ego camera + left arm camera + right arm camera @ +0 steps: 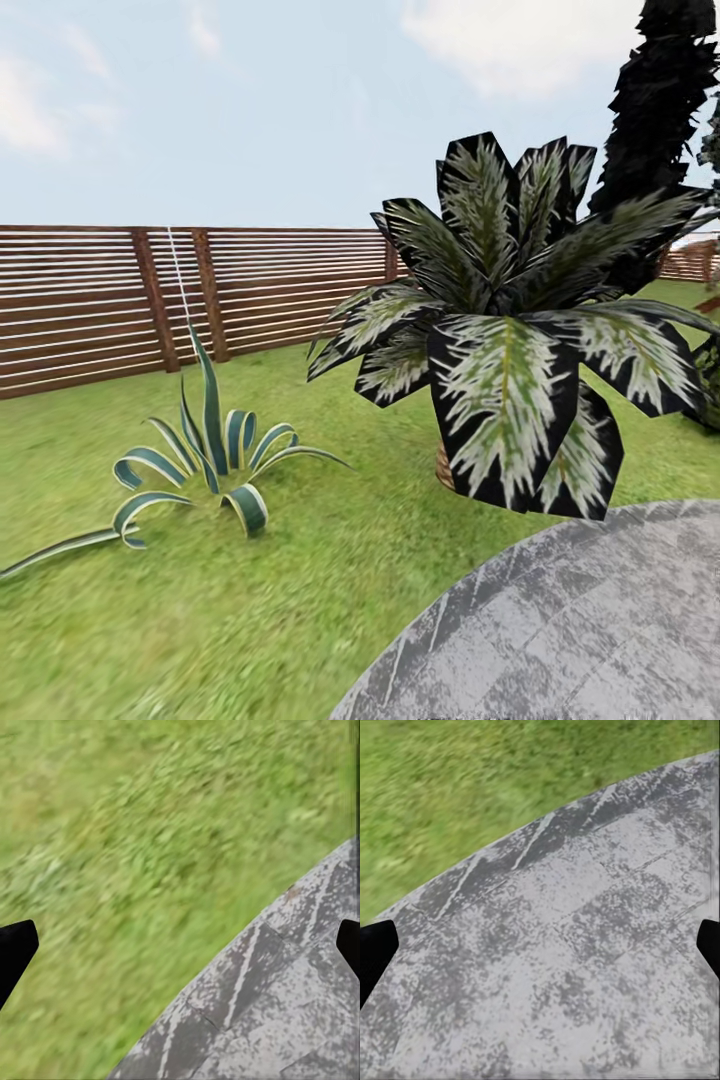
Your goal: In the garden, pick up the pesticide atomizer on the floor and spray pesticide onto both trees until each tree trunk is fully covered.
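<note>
The pesticide atomizer and the two thick grey-brown tree trunks are out of view. Green lawn (300, 600) spreads ahead of me to the brown slatted fence (100, 300). A rounded grey stone slab (600, 630) lies at the lower right of the head view. My left gripper (180, 945) hangs open over the slab's edge (270, 1005) and the grass (135, 855), its black fingertips (15, 952) far apart. My right gripper (540, 945) is open too, above the grey slab (570, 960), with nothing between its fingers.
A broad striped-leaf plant (510, 340) in a basket-like pot stands close ahead at the right. A low spiky green-and-white plant (210, 460) grows at the left. A near-black thin tree (660, 90) rises behind the big plant. Grass lies open between the two plants.
</note>
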`<state>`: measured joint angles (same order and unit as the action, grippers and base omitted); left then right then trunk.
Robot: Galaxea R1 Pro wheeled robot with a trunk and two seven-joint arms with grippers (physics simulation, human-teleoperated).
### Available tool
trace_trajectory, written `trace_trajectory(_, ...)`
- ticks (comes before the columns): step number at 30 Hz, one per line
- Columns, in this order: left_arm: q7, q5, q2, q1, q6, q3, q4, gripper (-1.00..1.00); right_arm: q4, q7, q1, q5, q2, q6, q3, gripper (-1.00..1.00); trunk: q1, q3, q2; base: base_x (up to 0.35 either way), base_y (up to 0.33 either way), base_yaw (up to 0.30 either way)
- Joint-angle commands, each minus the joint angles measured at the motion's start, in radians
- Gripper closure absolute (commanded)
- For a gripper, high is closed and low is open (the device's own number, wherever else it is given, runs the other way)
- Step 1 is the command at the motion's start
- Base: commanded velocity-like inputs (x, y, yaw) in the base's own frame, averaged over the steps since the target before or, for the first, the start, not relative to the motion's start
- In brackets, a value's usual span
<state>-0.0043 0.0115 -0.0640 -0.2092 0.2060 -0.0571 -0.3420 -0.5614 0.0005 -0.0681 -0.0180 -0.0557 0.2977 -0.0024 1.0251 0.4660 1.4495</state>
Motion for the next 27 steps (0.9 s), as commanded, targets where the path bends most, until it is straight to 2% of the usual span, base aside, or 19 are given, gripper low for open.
trace_trajectory(1,0.0,0.001,0.0,0.001,0.003,-0.002,0.001,-1.0,0.001,0.0,-0.001,-0.002,0.0,0.003,0.0,-1.0,0.0,0.001,0.001,0.0,0.0,-0.279)
trace_trajectory(22,-0.002,0.0,0.013,0.006,0.012,0.002,0.02,-1.0,0.0,-0.002,-0.001,-0.003,-0.002,0.002,-0.007,-1.0,0.0,0.0,0.001,0.0,0.0,-0.298)
trace_trajectory(27,-0.003,0.0,0.015,0.0,0.012,0.006,-0.016,-1.0,0.0,-0.003,-0.001,-0.004,0.001,0.003,-0.003,-1.0,0.0,0.0,0.001,0.0,0.0,-0.3)
